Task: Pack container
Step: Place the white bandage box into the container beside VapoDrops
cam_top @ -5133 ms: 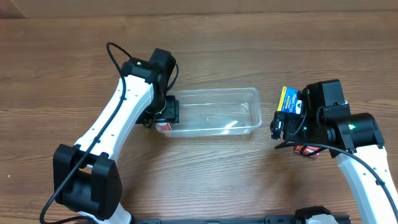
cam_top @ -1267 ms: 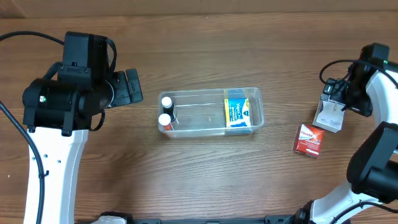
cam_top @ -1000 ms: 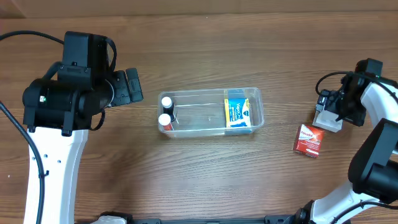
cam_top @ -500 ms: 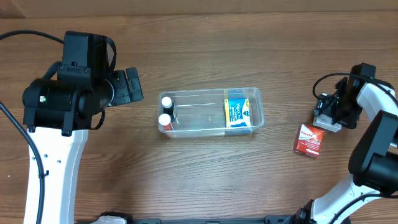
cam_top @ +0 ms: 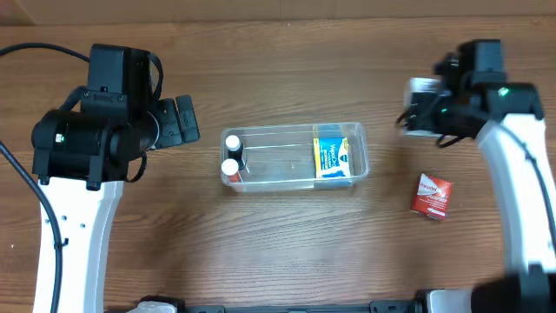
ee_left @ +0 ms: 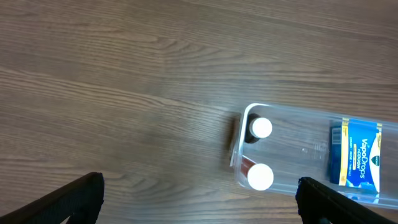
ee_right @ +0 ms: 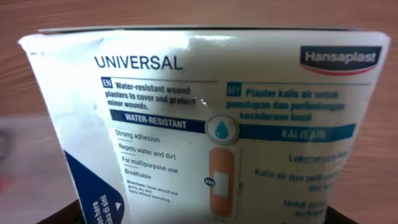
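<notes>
The clear container (cam_top: 295, 129) lies mid-table and shows at the lower right of the left wrist view (ee_left: 244, 118). Its left end holds two white-capped bottles (cam_top: 232, 142) (ee_left: 261, 127). A blue box (cam_top: 332, 156) (ee_left: 359, 154) lies in its right end. My right gripper (cam_top: 423, 111) is shut on a white plaster box (cam_top: 423, 87), held above the table just right of the container. That box (ee_right: 205, 112) fills the right wrist view and hides most of the gripper (ee_right: 199, 214). My left gripper (cam_top: 180, 123) (ee_left: 199, 202) hangs open and empty to the left of the container.
A small red box (cam_top: 432, 195) lies on the wood table to the right of the container, below my right arm. The left arm's body (cam_top: 87, 139) stands over the table's left side.
My right gripper closed on the white plaster box at the far right, lifted it and swung it up and left toward the container. The left arm has moved up and left, away from the container.
</notes>
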{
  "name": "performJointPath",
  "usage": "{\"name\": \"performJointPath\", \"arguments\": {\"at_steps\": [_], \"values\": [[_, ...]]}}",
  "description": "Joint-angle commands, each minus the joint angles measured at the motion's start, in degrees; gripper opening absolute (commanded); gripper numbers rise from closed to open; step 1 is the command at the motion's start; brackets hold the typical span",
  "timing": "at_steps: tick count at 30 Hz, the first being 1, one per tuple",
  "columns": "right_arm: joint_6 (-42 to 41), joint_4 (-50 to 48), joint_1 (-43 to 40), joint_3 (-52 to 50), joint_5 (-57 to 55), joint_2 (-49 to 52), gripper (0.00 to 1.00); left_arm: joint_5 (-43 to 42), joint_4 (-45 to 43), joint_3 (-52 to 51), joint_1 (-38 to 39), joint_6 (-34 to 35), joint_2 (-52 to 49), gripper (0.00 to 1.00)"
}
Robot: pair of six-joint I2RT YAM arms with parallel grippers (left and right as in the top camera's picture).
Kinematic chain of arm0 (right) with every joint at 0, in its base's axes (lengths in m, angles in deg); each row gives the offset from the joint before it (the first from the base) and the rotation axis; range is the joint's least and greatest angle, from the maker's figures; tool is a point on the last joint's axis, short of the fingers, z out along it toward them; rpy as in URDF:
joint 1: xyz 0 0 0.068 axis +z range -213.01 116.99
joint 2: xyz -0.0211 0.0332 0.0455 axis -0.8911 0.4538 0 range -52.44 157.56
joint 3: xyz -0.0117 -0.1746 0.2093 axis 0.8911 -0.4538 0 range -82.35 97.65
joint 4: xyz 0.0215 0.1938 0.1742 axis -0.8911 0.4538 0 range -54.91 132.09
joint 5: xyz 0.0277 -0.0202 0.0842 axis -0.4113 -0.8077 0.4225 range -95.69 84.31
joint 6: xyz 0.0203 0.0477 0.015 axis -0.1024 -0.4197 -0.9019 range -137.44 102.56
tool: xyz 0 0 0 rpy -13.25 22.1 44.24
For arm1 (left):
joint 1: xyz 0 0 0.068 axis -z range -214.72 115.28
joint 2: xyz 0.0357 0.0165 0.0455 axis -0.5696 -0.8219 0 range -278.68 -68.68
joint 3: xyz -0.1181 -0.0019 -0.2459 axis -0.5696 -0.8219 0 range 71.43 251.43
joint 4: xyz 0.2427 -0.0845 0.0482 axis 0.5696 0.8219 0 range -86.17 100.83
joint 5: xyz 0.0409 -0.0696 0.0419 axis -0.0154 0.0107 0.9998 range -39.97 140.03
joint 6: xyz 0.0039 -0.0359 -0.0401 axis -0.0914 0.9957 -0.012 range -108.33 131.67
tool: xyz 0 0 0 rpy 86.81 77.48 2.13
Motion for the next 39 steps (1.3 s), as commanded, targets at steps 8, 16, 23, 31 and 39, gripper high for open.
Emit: {"name": "performJointPath", "arguments": {"at_steps": [8,16,23,31,39], "values": [[-20.68,-6.88,32.76,0.42,-0.76,8.92,0.73,1.09,1.42,0.68,-0.22,-1.05,-0.24,1.00],[-24.44,-9.05,33.48,0.35,-0.87,20.31,0.74,1.11,2.03,0.68,-0.22,-1.07,-0.24,1.00],[-25.29,-9.07,33.48,0.33,-1.01,27.06,0.78,1.11,2.25,0.68,-0.22,-1.07,-0.24,1.00],[-25.27,-2.32,33.38,7.63,-15.23,16.85,1.00,1.14,2.73,0.68,-0.22,-1.09,-0.24,1.00],[-24.85,15.61,0.70,8.31,-16.24,-3.19,1.00,1.16,2.86,0.68,-0.22,-1.33,-0.24,1.00]]}}
